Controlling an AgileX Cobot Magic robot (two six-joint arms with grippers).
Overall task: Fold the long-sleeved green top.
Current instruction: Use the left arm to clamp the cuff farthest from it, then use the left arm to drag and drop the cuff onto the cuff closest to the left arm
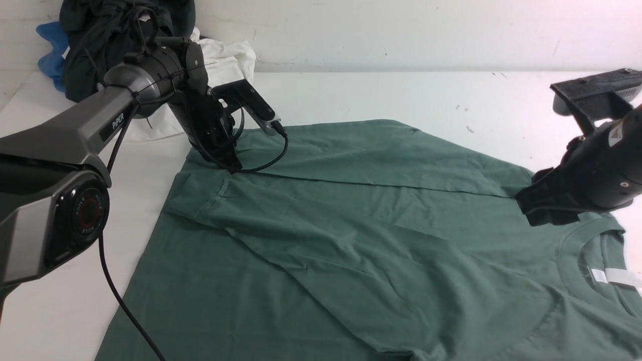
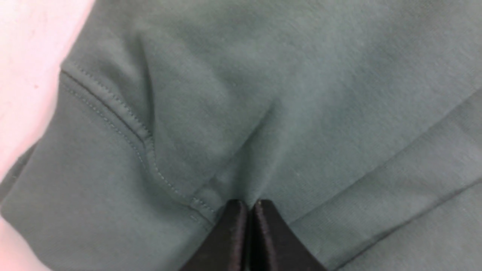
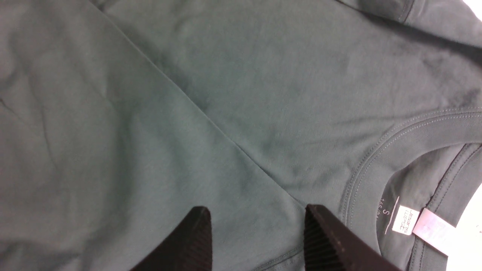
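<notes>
— Two arms on it? Which way does the top lie?
— Lengthwise across the table, hem left, neck right, with bare table behind it. At the far-left corner the left gripper tilts down, jaws pinched together on a stitched hem. By the collar the right gripper hovers, jaws apart.

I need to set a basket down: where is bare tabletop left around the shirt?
Bare white table runs along the far wall, beyond the sage-green long-sleeved cotton top. A strip lies left of its hem, under the left arm. Crowded: far-left corner, heaped dark, blue and white garments.
</notes>
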